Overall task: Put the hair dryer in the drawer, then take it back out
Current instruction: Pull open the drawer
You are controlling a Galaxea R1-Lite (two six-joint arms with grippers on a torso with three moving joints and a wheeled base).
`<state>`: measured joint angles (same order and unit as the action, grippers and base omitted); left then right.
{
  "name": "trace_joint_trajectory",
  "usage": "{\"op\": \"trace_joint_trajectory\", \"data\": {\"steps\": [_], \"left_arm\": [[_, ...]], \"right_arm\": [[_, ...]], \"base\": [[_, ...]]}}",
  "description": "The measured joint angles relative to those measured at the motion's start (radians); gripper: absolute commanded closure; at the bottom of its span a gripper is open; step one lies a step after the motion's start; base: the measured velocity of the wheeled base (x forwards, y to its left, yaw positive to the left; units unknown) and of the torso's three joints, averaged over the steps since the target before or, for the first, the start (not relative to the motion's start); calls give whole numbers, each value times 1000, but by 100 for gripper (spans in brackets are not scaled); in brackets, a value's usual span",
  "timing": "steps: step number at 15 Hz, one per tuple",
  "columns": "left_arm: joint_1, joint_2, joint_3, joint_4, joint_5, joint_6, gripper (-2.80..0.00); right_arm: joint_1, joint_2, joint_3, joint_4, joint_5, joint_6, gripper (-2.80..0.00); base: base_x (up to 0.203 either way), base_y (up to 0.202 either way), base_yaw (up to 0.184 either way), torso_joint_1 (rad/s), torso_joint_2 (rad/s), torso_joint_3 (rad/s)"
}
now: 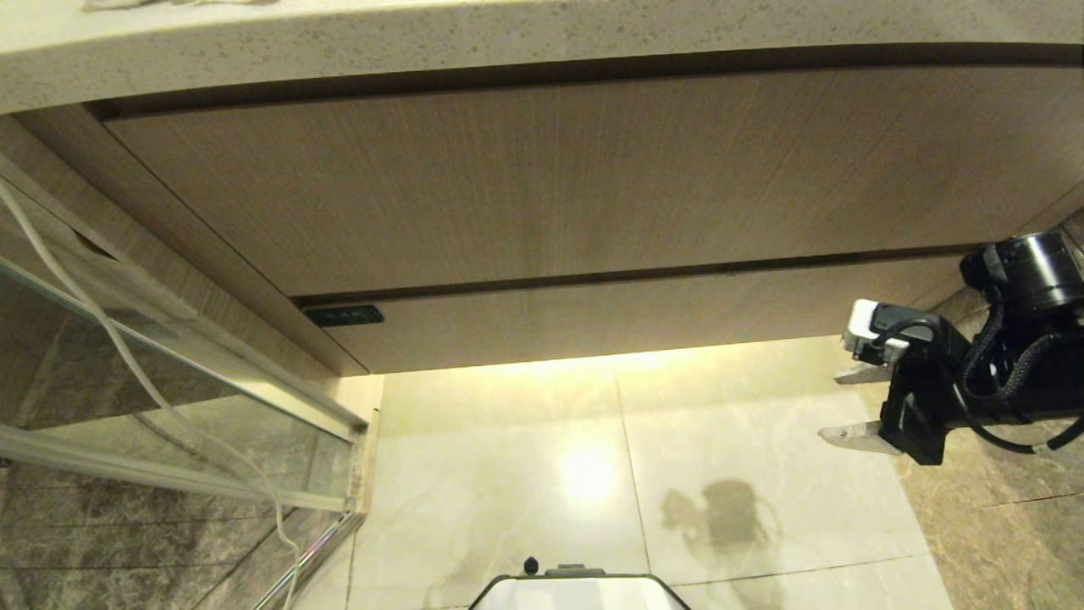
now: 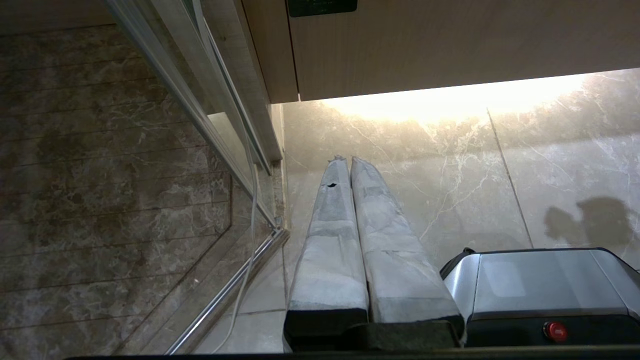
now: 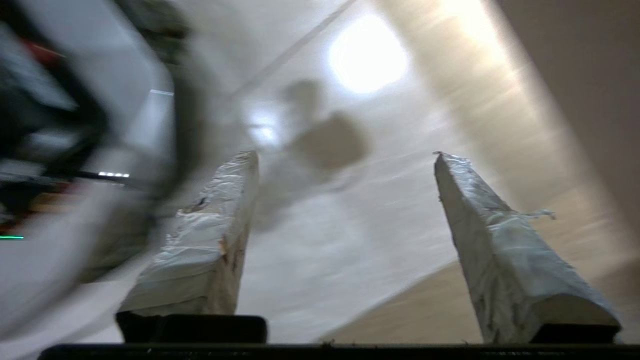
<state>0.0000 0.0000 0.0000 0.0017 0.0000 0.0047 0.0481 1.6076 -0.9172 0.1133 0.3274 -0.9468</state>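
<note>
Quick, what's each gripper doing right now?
Left gripper: shut, holding nothing.
Right gripper: open, holding nothing, beside the drawer.

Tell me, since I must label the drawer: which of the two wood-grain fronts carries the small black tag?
The narrow lower front, the drawer, has the black tag at its left; the taller panel above is bare.

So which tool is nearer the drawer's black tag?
Probably the left tool: it points at the floor just below the black tag. The right tool hangs open past the drawer's opposite end.
</note>
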Motion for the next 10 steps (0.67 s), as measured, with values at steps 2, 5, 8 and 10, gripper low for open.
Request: {"op": "trace_joint_trajectory", "data": {"steps": [2, 5, 8, 10], "left_arm": [[0, 0, 0, 0, 0, 0, 0], [0, 0, 0, 0, 0, 0, 0], [0, 0, 0, 0, 0, 0, 0], [0, 0, 0, 0, 0, 0, 0]], "right_arm": [[-27, 35, 102, -241, 1, -179, -280], [-36, 96, 214, -640, 14, -278, -280], [-17, 180, 215, -906, 86, -275, -280], [-14, 222, 186, -962, 129, -274, -280]], "base": [[0, 0, 0, 0, 0, 0], [0, 0, 0, 0, 0, 0], [0, 0, 0, 0, 0, 0], [0, 0, 0, 0, 0, 0]]}}
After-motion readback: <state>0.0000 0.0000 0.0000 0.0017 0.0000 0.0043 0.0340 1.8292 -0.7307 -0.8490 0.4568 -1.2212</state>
